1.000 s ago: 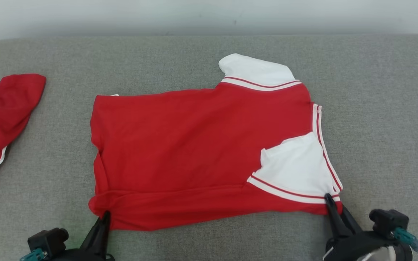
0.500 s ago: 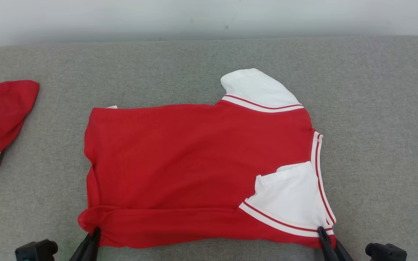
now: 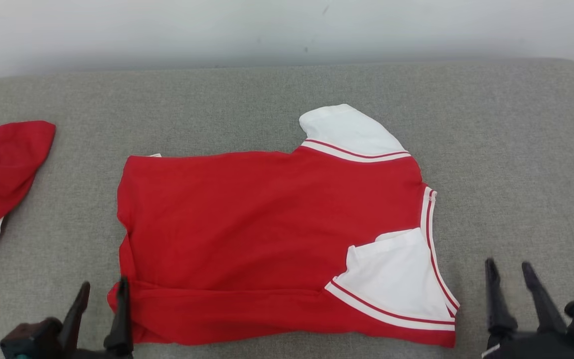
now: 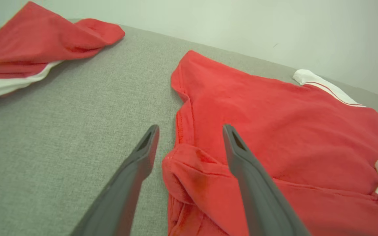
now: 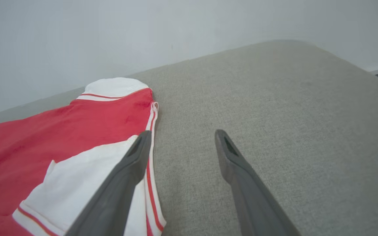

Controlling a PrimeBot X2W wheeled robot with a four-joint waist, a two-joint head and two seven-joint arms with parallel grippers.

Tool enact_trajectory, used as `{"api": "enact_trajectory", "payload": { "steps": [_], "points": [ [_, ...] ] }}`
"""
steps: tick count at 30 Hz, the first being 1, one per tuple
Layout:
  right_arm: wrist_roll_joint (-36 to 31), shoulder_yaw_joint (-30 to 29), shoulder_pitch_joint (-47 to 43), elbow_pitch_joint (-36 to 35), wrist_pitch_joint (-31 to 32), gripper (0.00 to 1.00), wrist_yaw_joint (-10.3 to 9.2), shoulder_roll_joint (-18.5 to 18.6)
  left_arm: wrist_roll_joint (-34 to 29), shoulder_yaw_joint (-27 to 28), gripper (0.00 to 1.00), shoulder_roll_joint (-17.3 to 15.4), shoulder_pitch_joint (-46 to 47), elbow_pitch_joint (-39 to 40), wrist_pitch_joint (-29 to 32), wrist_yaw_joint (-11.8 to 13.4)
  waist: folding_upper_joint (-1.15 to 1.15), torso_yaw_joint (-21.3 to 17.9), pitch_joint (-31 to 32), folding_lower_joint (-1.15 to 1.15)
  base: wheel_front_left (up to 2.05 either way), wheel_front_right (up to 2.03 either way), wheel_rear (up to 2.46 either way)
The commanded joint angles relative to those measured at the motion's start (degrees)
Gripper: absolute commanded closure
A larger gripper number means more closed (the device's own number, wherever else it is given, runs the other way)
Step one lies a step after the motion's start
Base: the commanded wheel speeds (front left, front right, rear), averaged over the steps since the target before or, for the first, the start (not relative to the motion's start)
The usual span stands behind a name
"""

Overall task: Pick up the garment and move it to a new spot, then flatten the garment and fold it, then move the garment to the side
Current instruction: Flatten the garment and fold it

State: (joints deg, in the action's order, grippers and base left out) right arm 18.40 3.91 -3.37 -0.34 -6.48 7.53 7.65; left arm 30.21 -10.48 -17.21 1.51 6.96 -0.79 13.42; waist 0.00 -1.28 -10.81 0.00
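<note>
Grey padded surface stretched across the view below a pale wall, and the garment, a red shirt with white sleeves, lay flat near its middle, directly ahead of you. Its long axis ran from your left to your right, hem on the left and sleeves on the right, with the near edge turned over in a narrow band. Your left gripper stood with its fingers spread and gripped nothing. It straddled the shirt's near left corner, and the left wrist view showed that bunched corner lying loose between the two fingers. Your right gripper was likewise spread and empty, just off the near right corner over bare surface, beside the near white sleeve. Each arm sat nearest its own end of that near edge, so the shirt lay forward of both. A second red garment lay well apart at the far left.
</note>
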Motion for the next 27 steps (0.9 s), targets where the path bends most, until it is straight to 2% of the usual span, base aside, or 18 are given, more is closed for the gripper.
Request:
{"api": "enact_trajectory", "payload": {
  "steps": [1, 4, 9, 14, 27],
  "points": [
    [-1.43, -0.64, 2.01, -1.21, -0.8, 0.0, -0.08, 0.61, -1.35, 0.01, 0.0, 0.18, 1.53, 0.93, -1.89, 0.4, 0.0, 0.11, 0.5, 0.0, 0.0, 0.0, 0.0],
    [-3.34, -0.73, 4.56, -2.58, -1.3, 0.0, -0.08, 1.28, -3.47, -0.51, 0.0, 0.57, 3.81, 1.3, -4.57, 0.72, 0.0, 0.37, 1.09, 0.0, 0.0, 0.0, 0.0],
    [-5.9, 2.42, 7.58, -4.75, -0.75, 0.0, -0.08, 2.26, -7.8, -2.67, 0.0, 0.86, 6.88, 1.14, -7.24, 1.8, 0.0, 0.94, 2.47, 0.0, 0.0, 0.0, 0.0],
    [-6.27, 3.79, 7.28, -5.3, 0.26, 0.0, -0.08, 2.05, -9.83, -3.54, 0.0, 0.89, 6.85, 0.78, -8.52, 2.7, 0.0, 1.21, 2.86, 0.0, 0.0, 0.0, 0.0],
    [-7.01, 3.97, 4.5, -5.48, 1.46, 0.0, -0.08, 1.04, -9.74, -4.89, 0.0, 1.03, 5.51, -0.27, -9.51, 2.36, 0.0, 1.62, 3.72, 0.0, 0.0, 0.0, 0.0]
  ]
}}
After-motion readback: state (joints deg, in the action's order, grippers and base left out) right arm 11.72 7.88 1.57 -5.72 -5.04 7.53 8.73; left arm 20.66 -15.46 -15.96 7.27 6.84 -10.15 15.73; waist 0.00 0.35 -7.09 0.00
